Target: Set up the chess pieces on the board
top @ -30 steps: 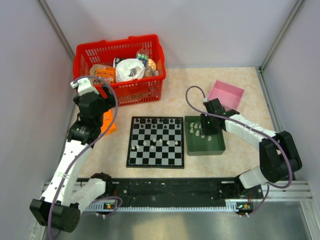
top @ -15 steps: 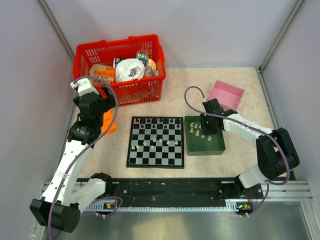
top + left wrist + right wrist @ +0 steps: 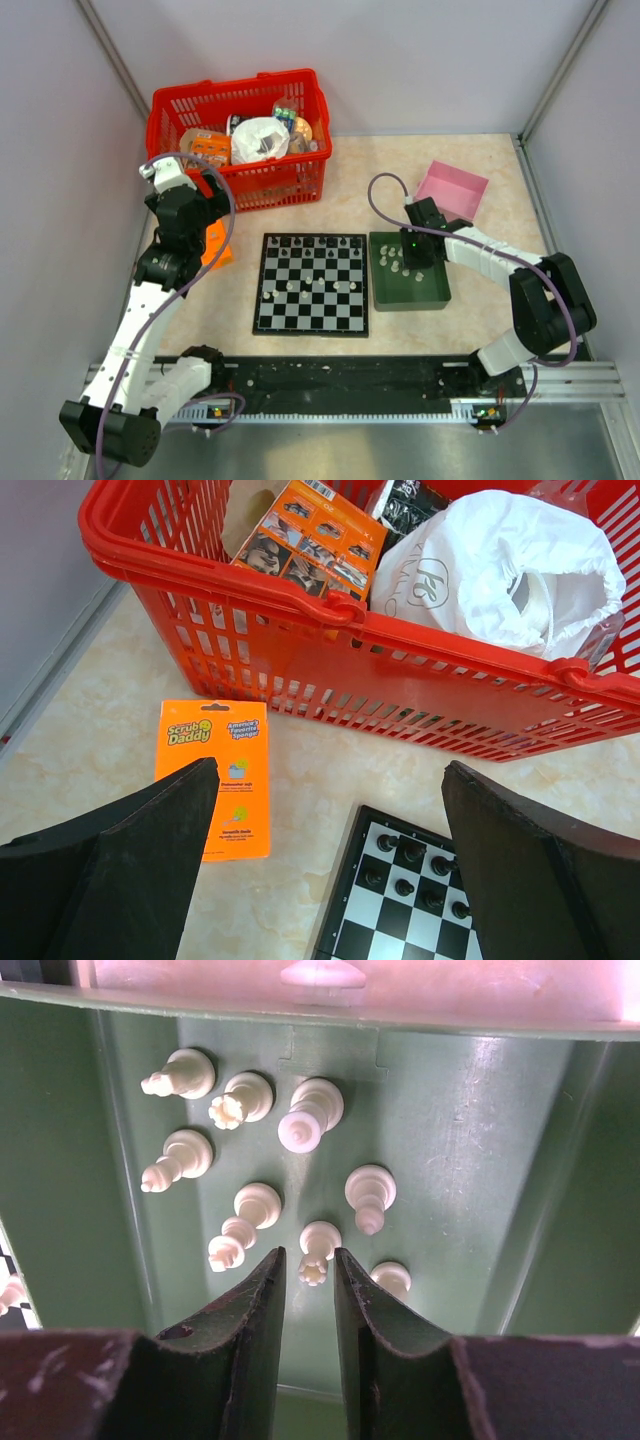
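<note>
Right gripper [image 3: 309,1253] is hanging in the green tray [image 3: 480,1160] over the white chess pieces [image 3: 245,1098].
Its jaws are standing narrowly apart around one piece [image 3: 320,1239]; I cannot tell whether they are pinching it. The left gripper [image 3: 330,768] is hovering wide apart near the red basket [image 3: 300,610]. The board [image 3: 311,283] is lying on the worktop [image 3: 360,180], just left of the tray.

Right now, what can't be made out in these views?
Right wrist: whether the right end effector touches the white piece between its fingertips; the angle hides contact.
Top external: types of the pieces on the board; too small.
Left wrist: most of the board; cut off by the bottom edge.
</note>
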Available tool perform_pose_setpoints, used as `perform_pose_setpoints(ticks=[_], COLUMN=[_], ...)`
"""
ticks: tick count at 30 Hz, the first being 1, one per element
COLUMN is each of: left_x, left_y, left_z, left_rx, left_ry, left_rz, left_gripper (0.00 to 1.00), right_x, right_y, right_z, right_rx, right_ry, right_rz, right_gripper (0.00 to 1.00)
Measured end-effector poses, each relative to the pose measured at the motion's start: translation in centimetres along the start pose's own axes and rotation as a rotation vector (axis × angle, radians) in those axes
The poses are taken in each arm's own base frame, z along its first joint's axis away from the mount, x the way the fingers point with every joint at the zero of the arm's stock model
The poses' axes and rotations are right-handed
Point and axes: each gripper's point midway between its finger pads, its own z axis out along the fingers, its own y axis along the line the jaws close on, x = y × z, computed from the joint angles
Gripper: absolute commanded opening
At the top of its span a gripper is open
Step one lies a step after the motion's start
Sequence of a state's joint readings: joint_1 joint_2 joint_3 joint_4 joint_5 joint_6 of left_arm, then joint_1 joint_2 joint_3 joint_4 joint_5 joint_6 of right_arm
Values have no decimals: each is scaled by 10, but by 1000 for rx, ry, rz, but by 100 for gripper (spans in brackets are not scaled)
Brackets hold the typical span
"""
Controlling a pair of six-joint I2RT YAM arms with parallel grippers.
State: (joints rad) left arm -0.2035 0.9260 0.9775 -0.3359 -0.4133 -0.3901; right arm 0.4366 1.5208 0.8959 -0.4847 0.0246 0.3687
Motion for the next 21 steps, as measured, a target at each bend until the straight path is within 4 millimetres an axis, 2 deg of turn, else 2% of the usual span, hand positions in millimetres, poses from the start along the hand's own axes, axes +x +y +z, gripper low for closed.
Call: perform_pose_setpoints(ticks=[16,21], left_x=[0,0], left_y=[1,1], left_z=[0,0], left_rx=[-2,-2], left_ry=[-1,-1], left_rz=[0,0], left_gripper=[99,99], right_x=[2,2], right_y=[4,4], right_z=[2,2], right_rx=[-4,0], right_ry=[4,3], right_rz=[-13,-18], right_gripper=[25,20])
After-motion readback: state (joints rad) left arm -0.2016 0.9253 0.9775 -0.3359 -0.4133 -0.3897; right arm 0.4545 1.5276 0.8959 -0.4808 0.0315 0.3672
